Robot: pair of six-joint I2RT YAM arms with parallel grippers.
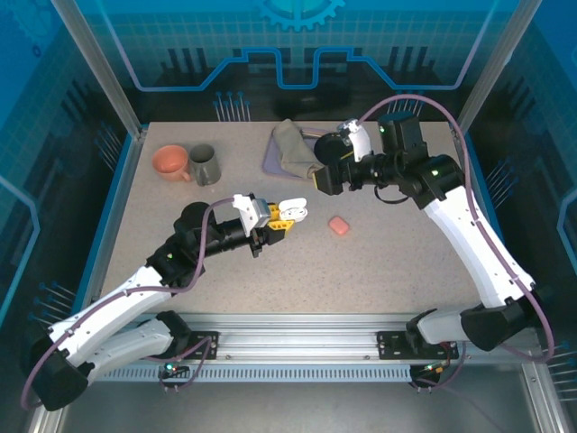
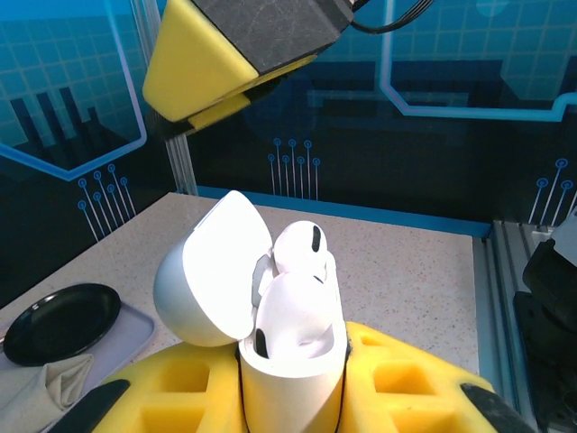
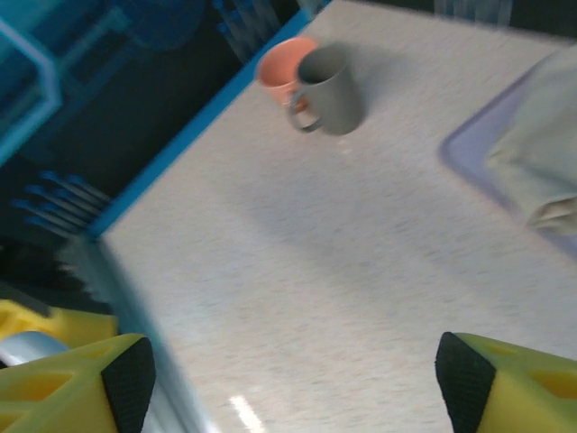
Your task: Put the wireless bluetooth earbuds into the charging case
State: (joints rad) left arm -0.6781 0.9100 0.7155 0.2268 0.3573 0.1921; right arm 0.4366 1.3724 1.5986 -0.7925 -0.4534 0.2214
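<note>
Centrally, left claw (image 1: 279, 222) tight around charging case (image 2: 293, 370).

- Overhead, my table (image 1: 379, 271) was evenly lit, shadows soft
- My left wrist saw the white case (image 2: 290, 379) blown out
- My right wrist picture was motion-blurred

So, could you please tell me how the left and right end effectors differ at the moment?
The left end effector is shut on the white charging case, whose lid is open. The right end effector is open, with nothing between its fingers. The left one sits near the middle of the table, while the right one is toward the far side, by the tray. Both have yellow fingers.
</note>
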